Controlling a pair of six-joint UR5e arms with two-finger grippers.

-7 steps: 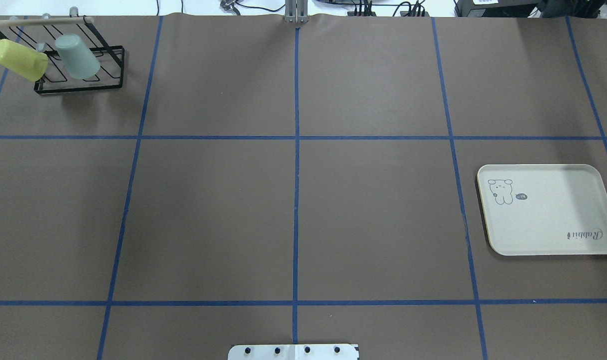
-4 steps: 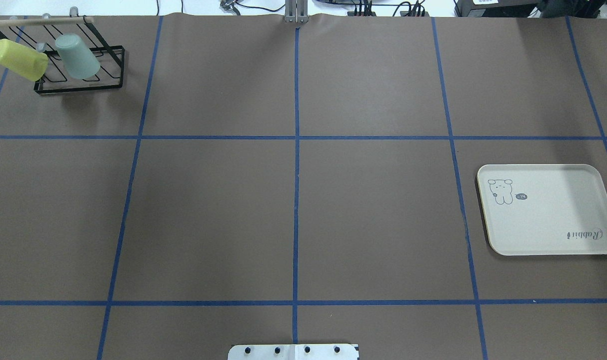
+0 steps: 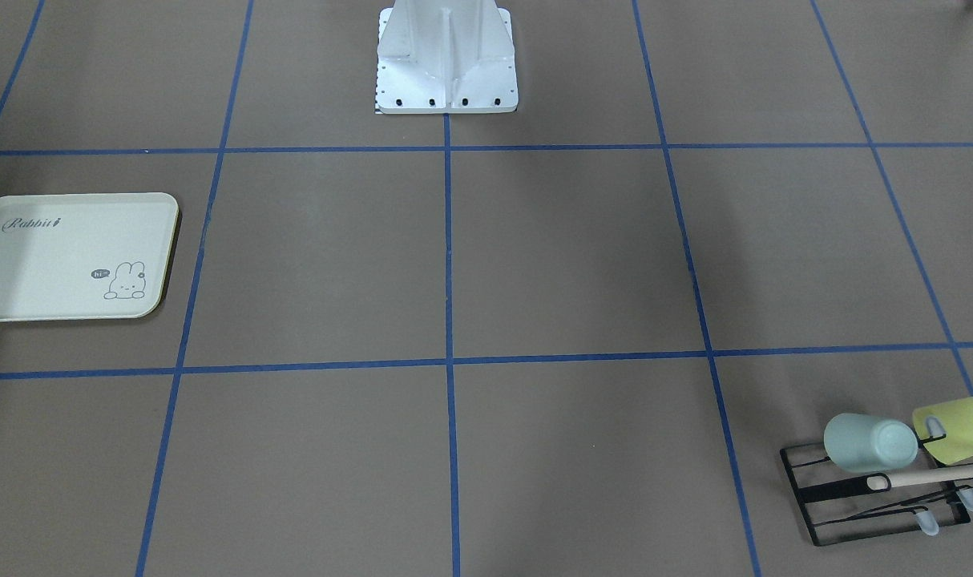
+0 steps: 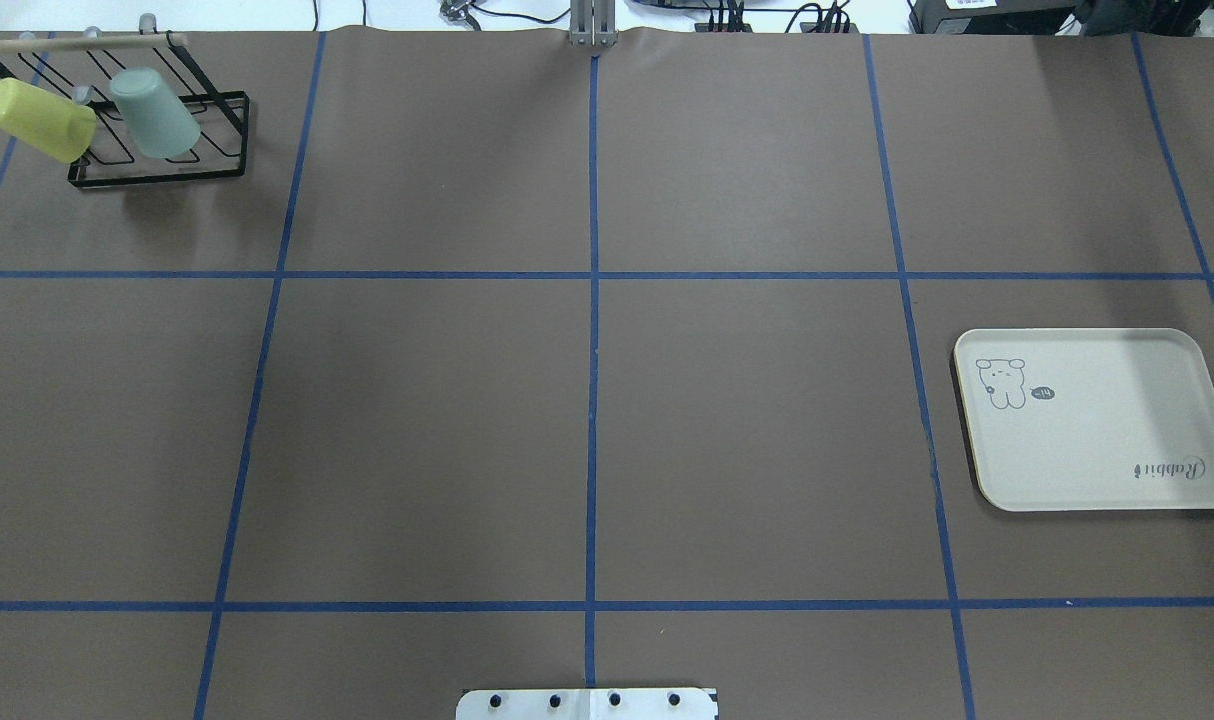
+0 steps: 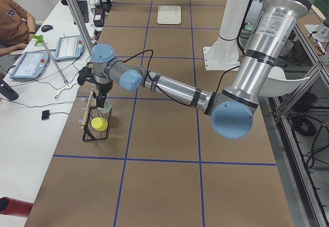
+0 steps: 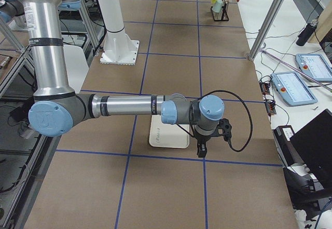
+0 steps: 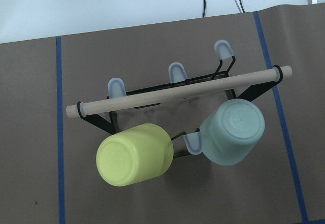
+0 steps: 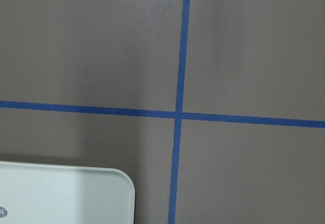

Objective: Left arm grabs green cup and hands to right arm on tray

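Observation:
The green cup (image 4: 155,112) hangs upside down and tilted on the black wire rack (image 4: 157,172) at the table's far left corner. The left wrist view looks straight down on the green cup (image 7: 232,131). My left gripper (image 5: 101,103) hovers just above the rack; it is open. The cream tray (image 4: 1097,420) lies bare on the right side. My right gripper (image 6: 201,150) points down beside the tray's (image 6: 168,135) outer edge, state unclear. The right wrist view holds only a tray corner (image 8: 66,193).
A yellow-green cup (image 4: 39,120) hangs on the rack next to the green one, under a wooden bar (image 7: 177,89). The robot's base plate (image 3: 446,72) sits at the near middle edge. A person (image 5: 13,18) and tablets are at a side desk.
Cups, rack and tray have not moved. A small dark shape has come in at the overhead view's top-left edge, by the end of the rack's wooden bar.

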